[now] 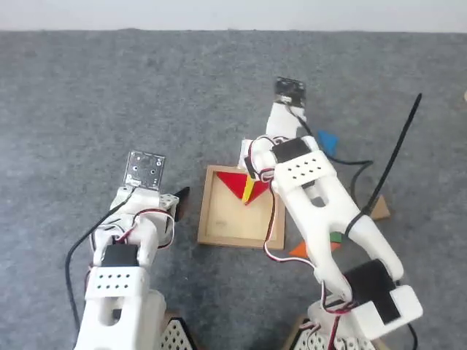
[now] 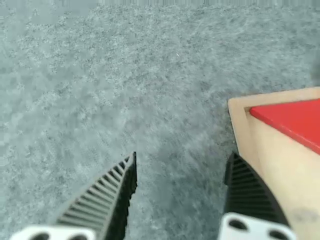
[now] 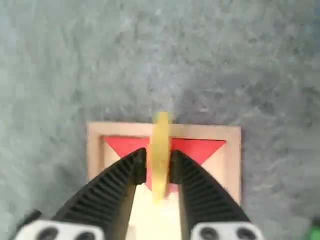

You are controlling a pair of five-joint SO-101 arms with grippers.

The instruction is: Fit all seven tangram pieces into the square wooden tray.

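L pincer (image 2: 183, 162): jaws wide, empty, over bench (image 1: 87, 95) just left of tray (image 1: 225, 220).
Tray: red triangle (image 1: 233, 180) flat at far side.
R pincer (image 3: 158, 156): clamps yellow piece (image 3: 161, 135) edge-up over red triangle, prob. to seat beside it.
Right of tray: orange piece (image 1: 298, 250), green piece (image 1: 335, 236), blue piece (image 1: 327, 141) farther. R arm (image 1: 321, 211) overhangs orange and green; likely obstructs.

The left gripper (image 2: 183, 157) hangs over the grey, felt-like worktop (image 2: 125, 75), its two black ribbed fingers (image 2: 117, 190) spread well apart with nothing between them. One fingertip sits against the outer wall of the wooden tray (image 2: 240, 125). A red piece (image 2: 295, 122) lies flat in the tray's corner.
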